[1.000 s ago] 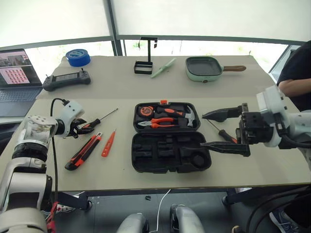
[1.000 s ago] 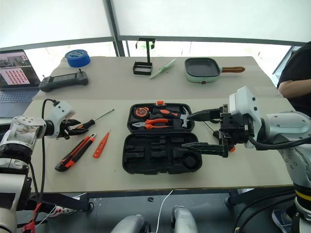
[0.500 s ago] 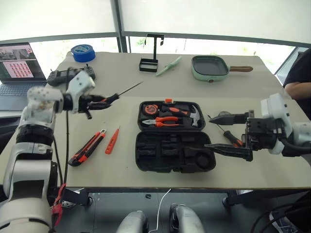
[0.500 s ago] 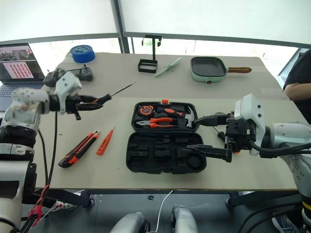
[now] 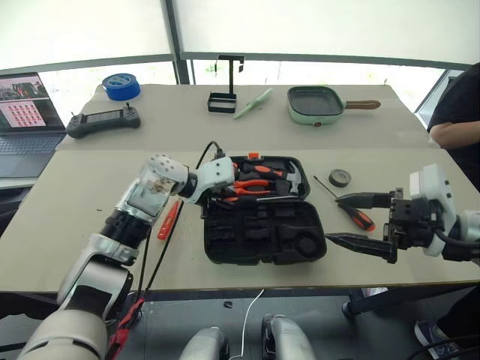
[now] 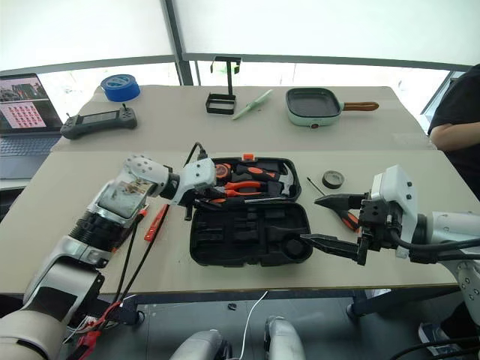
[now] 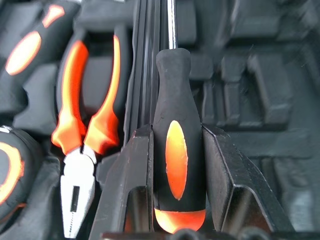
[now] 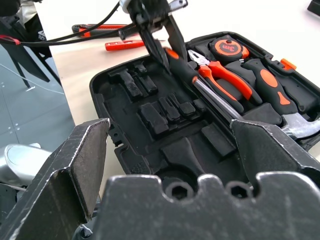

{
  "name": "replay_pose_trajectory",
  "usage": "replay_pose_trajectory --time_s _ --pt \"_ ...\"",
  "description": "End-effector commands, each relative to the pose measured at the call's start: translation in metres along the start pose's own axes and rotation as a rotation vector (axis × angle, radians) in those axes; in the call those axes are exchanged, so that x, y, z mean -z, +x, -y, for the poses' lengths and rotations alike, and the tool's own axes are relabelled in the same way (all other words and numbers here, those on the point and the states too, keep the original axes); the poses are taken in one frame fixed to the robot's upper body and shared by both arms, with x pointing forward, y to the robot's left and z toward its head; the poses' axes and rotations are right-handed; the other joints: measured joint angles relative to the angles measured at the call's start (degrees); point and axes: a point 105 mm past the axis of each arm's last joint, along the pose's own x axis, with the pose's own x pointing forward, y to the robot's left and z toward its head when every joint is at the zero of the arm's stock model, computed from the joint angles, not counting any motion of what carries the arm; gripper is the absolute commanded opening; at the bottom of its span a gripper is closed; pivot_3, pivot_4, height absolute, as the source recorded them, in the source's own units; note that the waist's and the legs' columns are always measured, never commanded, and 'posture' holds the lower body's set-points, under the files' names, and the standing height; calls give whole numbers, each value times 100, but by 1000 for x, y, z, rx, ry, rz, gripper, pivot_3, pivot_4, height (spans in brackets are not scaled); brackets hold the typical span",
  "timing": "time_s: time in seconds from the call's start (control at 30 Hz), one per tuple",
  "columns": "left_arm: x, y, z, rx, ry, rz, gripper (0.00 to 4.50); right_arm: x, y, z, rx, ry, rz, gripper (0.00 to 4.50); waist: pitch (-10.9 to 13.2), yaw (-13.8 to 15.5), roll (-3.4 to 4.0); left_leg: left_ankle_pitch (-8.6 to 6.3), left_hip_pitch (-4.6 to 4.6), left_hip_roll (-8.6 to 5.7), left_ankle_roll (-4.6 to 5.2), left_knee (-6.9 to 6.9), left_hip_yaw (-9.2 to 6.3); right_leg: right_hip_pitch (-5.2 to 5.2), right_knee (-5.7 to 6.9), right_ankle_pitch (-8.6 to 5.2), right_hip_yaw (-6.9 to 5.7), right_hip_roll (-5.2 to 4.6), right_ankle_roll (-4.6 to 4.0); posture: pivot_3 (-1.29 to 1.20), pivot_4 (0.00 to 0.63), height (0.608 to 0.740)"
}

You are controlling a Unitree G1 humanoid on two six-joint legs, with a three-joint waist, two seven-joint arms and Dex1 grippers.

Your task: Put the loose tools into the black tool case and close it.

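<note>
The black tool case point(image 5: 319, 251) lies open at the table's middle, with pliers, a hammer and a tape measure in its far half. My left gripper point(image 5: 215, 198) is shut on an orange-and-black screwdriver point(image 7: 177, 160), which it holds low over the case's hinge line, shaft pointing right. My right gripper point(image 5: 335, 219) hangs open just right of the case. Behind it lie a second screwdriver point(image 5: 354, 214) and a small black tape roll point(image 5: 340, 178). A slim orange tester screwdriver point(image 5: 169, 221) and the utility knife point(image 8: 95, 27) lie left of the case, partly under my left arm.
At the table's far side are a laptop point(image 5: 26, 112), a black controller point(image 5: 103, 121), a blue tape roll point(image 5: 121, 86), a black stand point(image 5: 223, 101) and a green pan point(image 5: 315, 103). A person's arm point(image 5: 454, 120) is at the right edge.
My left gripper has swung right with the screwdriver, from over the table's left part to above the case. The right gripper has drawn back to the right and sunk a little.
</note>
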Motion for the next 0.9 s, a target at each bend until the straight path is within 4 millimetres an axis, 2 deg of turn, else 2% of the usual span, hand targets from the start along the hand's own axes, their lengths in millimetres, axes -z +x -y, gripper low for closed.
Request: replay_pose_trajectory --time_s 0.03,0.17,0.5,0.57,0.8,0.83,0.9 --pt "-3 1 1 -10 32 27 884 -10 -5 0 34 -63 9 4500 0 6 0 0 1 0 0 -1 0 0 -1 0 0 0 0 0 150 740" --pt "-3 0 4 8 69 39 884 -7 -5 -2 40 -57 7 4500 0 34 0 0 4 0 0 -1 1 0 -5 0 1 -1 0 0 150 740" --pt "-8 8 -2 14 126 6 884 -3 -3 -3 52 -52 14 4500 0 104 0 0 4 -1 0 2 4 1 -4 0 3 -1 0 0 150 740" --pt "-15 7 -2 26 125 35 1896 -3 -2 -3 53 -52 17 4500 0 126 -1 0 5 -1 0 3 7 1 -3 0 5 0 0 0 150 740" --pt "-42 -2 -4 23 160 123 4419 0 -3 -4 54 -49 16 4500 0 128 -1 -3 5 -1 6 7 10 2 -1 0 6 1 1 0 150 740" --pt "-46 -2 -4 23 157 138 4141 0 -3 -4 54 -48 16 4500 0 130 -1 -3 5 -1 6 7 10 2 -1 0 6 1 1 0 150 740" --pt "-51 -1 -4 25 156 158 3912 0 -3 -5 53 -48 16 4500 1 134 -1 -4 4 -1 6 8 10 2 -1 0 6 1 1 0 150 740"
